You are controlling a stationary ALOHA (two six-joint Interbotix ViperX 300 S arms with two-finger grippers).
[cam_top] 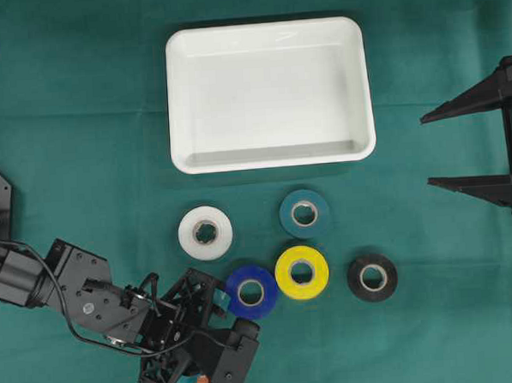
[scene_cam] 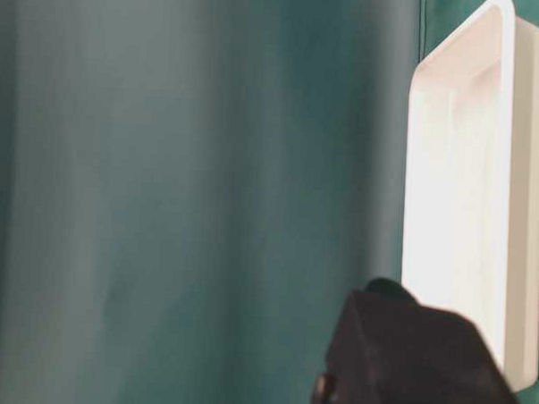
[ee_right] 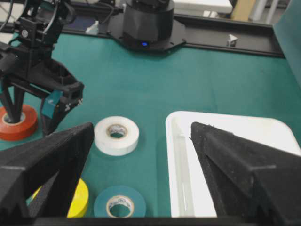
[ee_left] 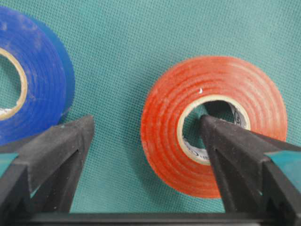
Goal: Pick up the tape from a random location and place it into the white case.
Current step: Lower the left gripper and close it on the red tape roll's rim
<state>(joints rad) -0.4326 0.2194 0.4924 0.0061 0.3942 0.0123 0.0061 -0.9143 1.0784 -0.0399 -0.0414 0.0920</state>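
The overhead camera is looking straight down on the green worktop (cam_top: 82, 149), taking in the white case (cam_top: 268, 92) and the rolls below it, while the table-level camera is sitting very near the cloth, turned sideways, catching that same case (scene_cam: 521, 177) at its right edge. The left wrist camera is peering closely down between its fingers (ee_left: 51, 150) at the orange roll (ee_left: 164, 132) and blue roll (ee_left: 42, 70), and the right wrist camera is facing across the worktop from farther back, sharing the case (ee_right: 225, 127) and orange roll (ee_right: 23, 127).

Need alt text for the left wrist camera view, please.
The open left gripper straddles one side of a flat red tape roll, one finger in its core hole. A blue roll lies apart at left on green cloth.
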